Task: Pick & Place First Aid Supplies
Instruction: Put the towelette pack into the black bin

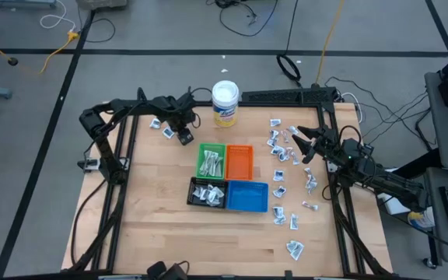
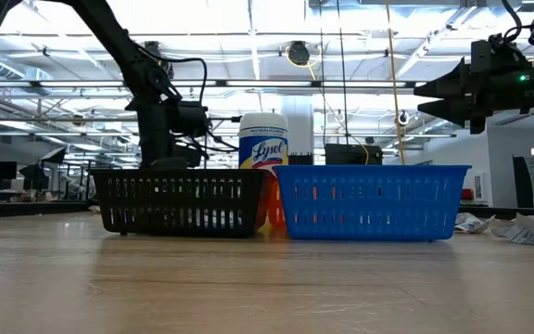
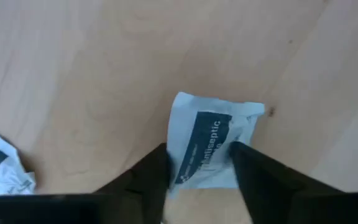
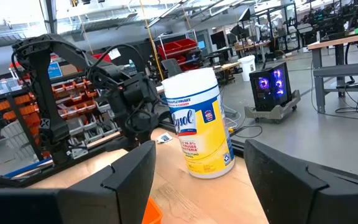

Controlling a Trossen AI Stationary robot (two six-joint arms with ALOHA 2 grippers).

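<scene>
A: Where do the cameras sit?

B: One hangs overhead, looking straight down on the whole table (image 1: 169, 225). One sits at tabletop level, facing across into the room.

A: And the wrists?

B: The left looks steeply down, very close to the wood. The right looks level past the tub (image 4: 199, 121), which the overhead and low views share.
</scene>
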